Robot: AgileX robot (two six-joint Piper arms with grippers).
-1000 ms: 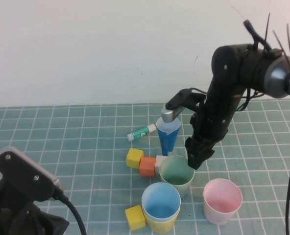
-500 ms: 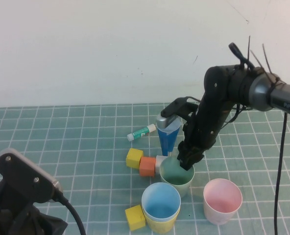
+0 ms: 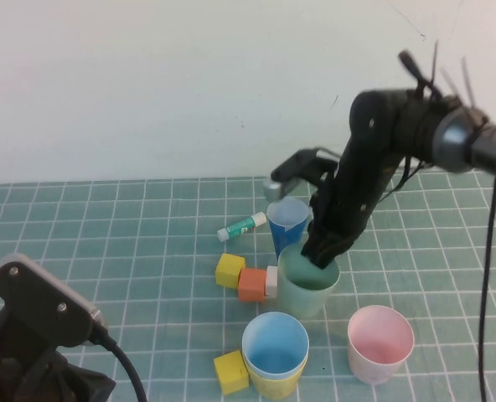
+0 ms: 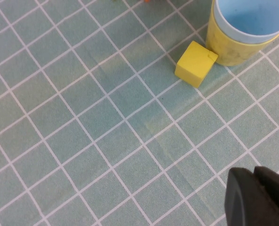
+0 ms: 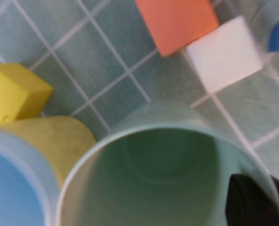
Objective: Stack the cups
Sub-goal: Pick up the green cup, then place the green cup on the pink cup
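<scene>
My right gripper [image 3: 319,254] is shut on the far rim of the green cup [image 3: 305,286], one finger inside and one outside, and holds it upright just above the mat. In the right wrist view the green cup [image 5: 163,169] fills the lower middle of the frame, with the right gripper [image 5: 258,200] pinching its wall. The light blue cup [image 3: 275,343] sits nested in the yellow cup [image 3: 273,385] in front. The pink cup [image 3: 379,342] stands alone at the front right. My left gripper [image 4: 259,197] is shut and empty over bare mat, near the nested pair [image 4: 229,49].
A narrow dark blue cone cup [image 3: 287,222] stands just behind the green cup. Yellow [image 3: 229,270], orange [image 3: 251,284] and white [image 3: 271,280] cubes lie to its left. Another yellow cube [image 3: 231,371] touches the yellow cup. A small tube [image 3: 241,226] lies farther back.
My right gripper came down onto the green cup's far rim, closed on it and raised it a little. The left arm has not moved.
</scene>
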